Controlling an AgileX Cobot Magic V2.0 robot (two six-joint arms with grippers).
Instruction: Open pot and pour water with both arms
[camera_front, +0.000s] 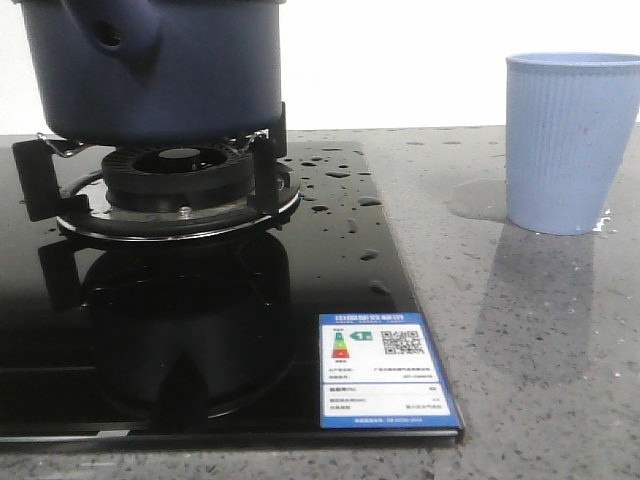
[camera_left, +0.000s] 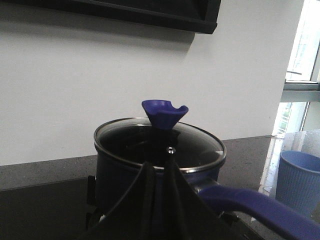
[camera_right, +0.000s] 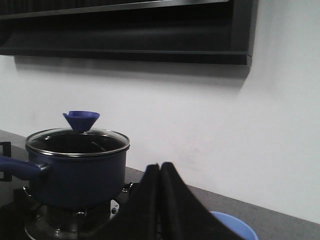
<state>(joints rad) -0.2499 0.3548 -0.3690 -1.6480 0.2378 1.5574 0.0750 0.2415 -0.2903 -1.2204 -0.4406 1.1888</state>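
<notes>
Front view showed the pot (camera_front: 150, 70) sitting on the burner (camera_front: 180, 185) of a black glass stove (camera_front: 340, 270), its stubby hollow handle pointing toward the camera. Water drops dotted the glass to the right of the burner, and a label (camera_front: 385, 372) sat at the stove's near right corner. A light blue ribbed cup (camera_front: 570, 140) stood on the grey speckled table (camera_front: 530, 350) well to the right of the stove, with a small puddle beside its base.

From the left wrist, the left end effector (camera_left: 159, 172) had its dark fingers pressed together, holding nothing, just short of the pot. The glass lid (camera_left: 160, 142) rested on the pot, topped by a blue funnel-shaped knob (camera_left: 164, 112).

From the right wrist, the right end effector (camera_right: 160, 172) was likewise pressed together and empty, off to the side of the pot, above the cup.
</notes>
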